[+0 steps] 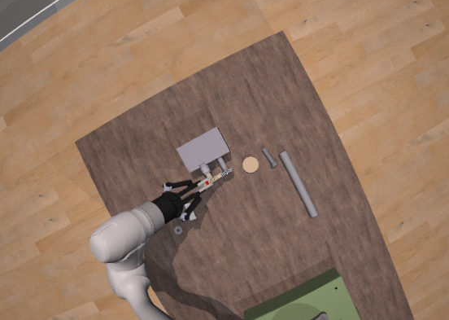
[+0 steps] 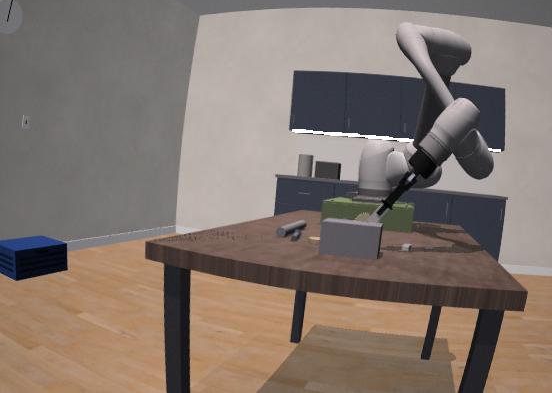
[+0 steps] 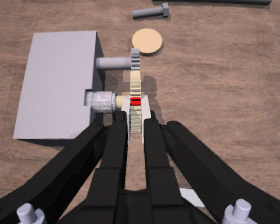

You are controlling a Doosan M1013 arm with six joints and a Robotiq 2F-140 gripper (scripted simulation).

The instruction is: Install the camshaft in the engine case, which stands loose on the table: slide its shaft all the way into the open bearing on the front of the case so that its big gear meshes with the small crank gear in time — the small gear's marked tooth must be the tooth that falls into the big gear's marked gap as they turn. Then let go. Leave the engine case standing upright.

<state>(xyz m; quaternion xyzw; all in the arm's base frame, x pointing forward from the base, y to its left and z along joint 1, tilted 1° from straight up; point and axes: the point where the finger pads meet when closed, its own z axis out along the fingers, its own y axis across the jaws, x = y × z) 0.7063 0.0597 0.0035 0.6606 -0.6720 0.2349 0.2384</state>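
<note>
The grey engine case (image 3: 56, 82) stands upright on the table; it also shows in the top view (image 1: 203, 149) and the side view (image 2: 350, 238). A grey crank shaft (image 3: 112, 63) sticks out of its front and ends in a small grey gear (image 3: 135, 59). My gripper (image 3: 135, 106) is shut on the rim of the camshaft's big cream gear (image 3: 135, 102), which carries a red mark (image 3: 135, 101). The camshaft's silver shaft (image 3: 102, 101) has its tip in the case's front bearing. The big gear's top edge meets the small gear. The gripper also shows in the top view (image 1: 207, 182).
A tan disc (image 3: 146, 40), a grey bolt (image 3: 151, 12) and a long grey rod (image 1: 298, 183) lie to the right of the case. A small washer (image 1: 177, 227) lies near my arm. A green block (image 1: 301, 300) stands at the table's near end.
</note>
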